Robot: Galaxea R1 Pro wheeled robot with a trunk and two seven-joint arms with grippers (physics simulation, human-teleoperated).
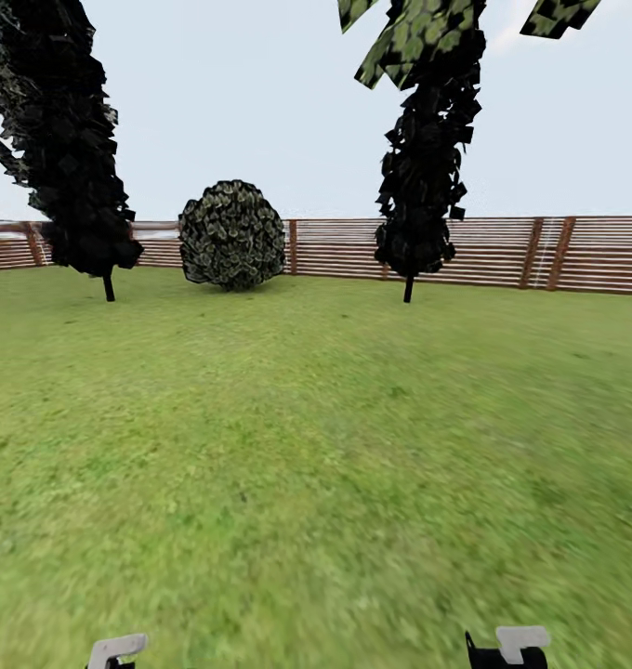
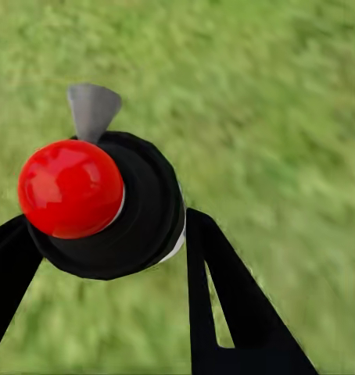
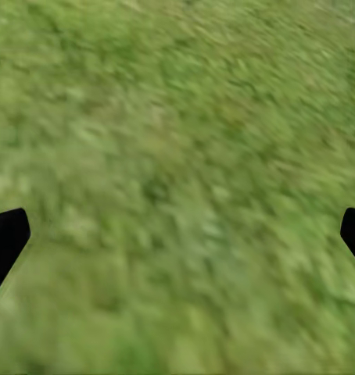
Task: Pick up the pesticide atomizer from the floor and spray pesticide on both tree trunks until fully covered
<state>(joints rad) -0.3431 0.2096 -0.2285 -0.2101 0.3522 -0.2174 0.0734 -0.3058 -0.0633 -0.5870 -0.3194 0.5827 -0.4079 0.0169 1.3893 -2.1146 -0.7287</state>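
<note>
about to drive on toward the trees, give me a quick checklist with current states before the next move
1. Atomizer in hand: ok. The pesticide atomizer, red knob up, sits between the left gripper fingers.
2. Grip firmness: cannot tell; the contact points are hidden by the atomizer body.
3. Right gripper free: ok, fingers wide apart over bare grass.
4. Target trunks in sight: not ok. Ahead are two blackish narrow trees, a round bush and the fence; no grey-tan trunk.
5. Path ahead: ok, open grass up to the fence.
6. Spray started: not ok, no white mist.
</note>
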